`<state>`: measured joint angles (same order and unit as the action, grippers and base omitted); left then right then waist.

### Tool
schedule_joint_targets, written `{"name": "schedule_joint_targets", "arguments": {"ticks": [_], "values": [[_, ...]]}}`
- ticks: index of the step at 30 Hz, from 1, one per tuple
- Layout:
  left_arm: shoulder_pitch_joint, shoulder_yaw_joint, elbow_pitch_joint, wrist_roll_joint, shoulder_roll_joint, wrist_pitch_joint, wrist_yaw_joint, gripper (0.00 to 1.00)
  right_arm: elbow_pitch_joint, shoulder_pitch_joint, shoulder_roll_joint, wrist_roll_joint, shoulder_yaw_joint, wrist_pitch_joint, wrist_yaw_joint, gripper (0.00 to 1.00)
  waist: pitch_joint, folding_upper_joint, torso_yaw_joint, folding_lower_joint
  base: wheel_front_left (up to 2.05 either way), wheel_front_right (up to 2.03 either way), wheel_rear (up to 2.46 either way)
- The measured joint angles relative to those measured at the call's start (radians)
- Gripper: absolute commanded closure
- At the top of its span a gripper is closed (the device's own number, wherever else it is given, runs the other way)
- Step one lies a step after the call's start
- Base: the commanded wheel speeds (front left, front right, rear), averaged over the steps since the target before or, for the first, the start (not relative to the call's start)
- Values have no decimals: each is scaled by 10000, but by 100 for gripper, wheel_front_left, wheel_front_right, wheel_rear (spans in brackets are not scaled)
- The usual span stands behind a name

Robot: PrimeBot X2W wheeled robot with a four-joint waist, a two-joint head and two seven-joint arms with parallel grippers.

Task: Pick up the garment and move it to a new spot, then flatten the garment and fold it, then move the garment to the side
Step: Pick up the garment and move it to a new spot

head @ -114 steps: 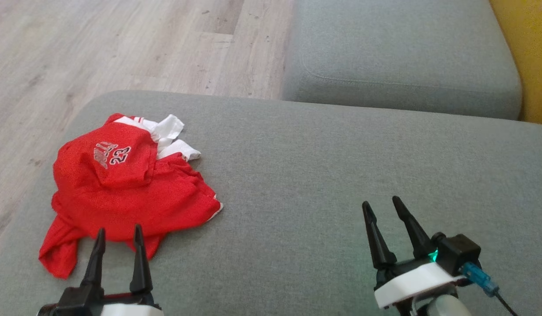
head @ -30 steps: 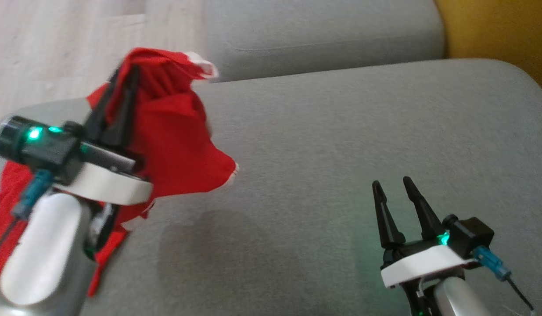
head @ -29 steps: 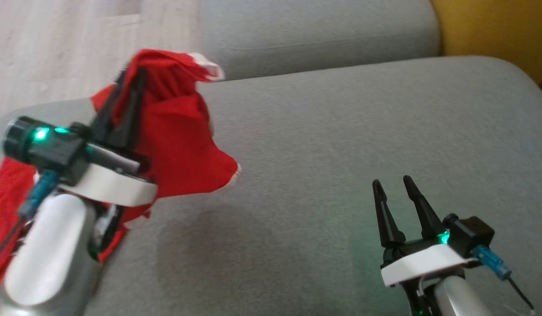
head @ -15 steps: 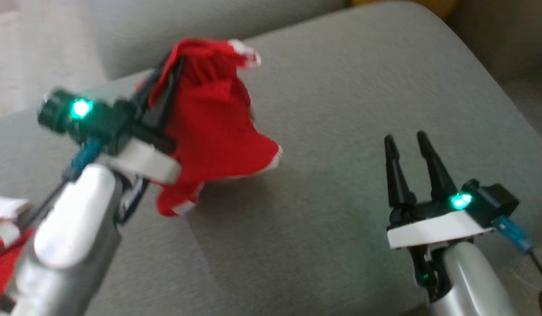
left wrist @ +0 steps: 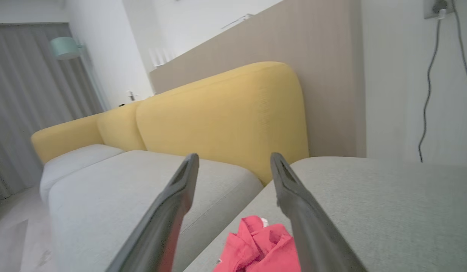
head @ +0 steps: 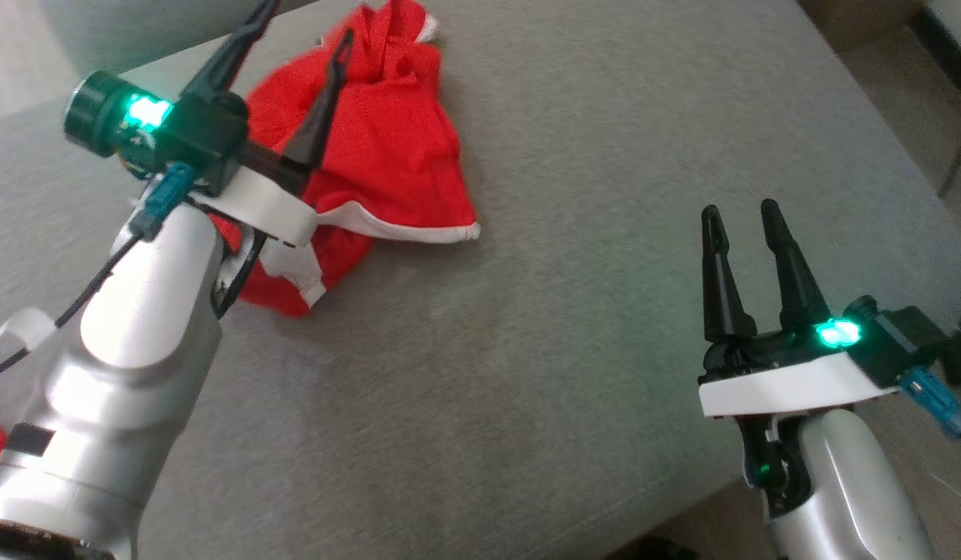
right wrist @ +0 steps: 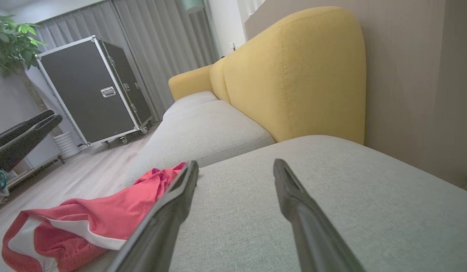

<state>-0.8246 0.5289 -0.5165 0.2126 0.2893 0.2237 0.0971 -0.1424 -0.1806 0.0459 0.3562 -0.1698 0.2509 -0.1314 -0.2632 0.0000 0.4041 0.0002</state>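
The garment [head: 387, 155], red with white trim, is laid crumpled on the left part of the grey seat cushion [head: 605, 140]. Nearest, the right gripper [head: 740, 208] is held over the cushion's near right edge, fingers apart and empty, well apart from the fabric. The left gripper [head: 305, 19] is positioned above the garment, fingers spread, nothing clamped; part of the fabric is hidden by its forearm [head: 138, 334]. Beyond, a second cushion [right wrist: 203, 124], a yellow backrest [left wrist: 225, 113] and a black flight case [right wrist: 93, 87] are seen.

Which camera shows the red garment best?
Head view: the red garment lies crumpled on the grey cushion, mostly visible from above. Right wrist view sees it low, side-on; left wrist view catches one bunched end.
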Motion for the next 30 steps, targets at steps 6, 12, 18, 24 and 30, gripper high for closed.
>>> {"name": "schedule_joint_targets", "arguments": {"ticks": [6, 12, 18, 24, 30], "values": [[433, -481, 13, 370, -33, 272, -201, 0, -186, 8, 2, -529, 196, 0, 0, 0, 329, 0, -949, -2, 0, 0, 0], [2134, -1108, 1001, 663, -6, 330, -500, 0, -560, 108, 2, -991, 303, 0, 0, 0, 952, 0, -2046, -2, 0, 0, 0], [4172, -1513, 1820, 867, -38, 330, -809, 0, -876, 561, 0, -1262, 435, 0, 0, 0, 1612, 0, -2893, -3, 0, 0, 0], [6272, -1931, 2497, 959, -485, 330, -1166, 0, -1208, 1163, -2, -1279, 642, 0, 0, 0, 2300, 0, -3725, -4, 0, 0, 0], [7309, -2284, 2941, 949, -997, 330, -1319, 0, -1244, 1290, -4, -1340, 631, 0, 0, 0, 2631, 0, -4185, -4, 0, 0, 0]]}}
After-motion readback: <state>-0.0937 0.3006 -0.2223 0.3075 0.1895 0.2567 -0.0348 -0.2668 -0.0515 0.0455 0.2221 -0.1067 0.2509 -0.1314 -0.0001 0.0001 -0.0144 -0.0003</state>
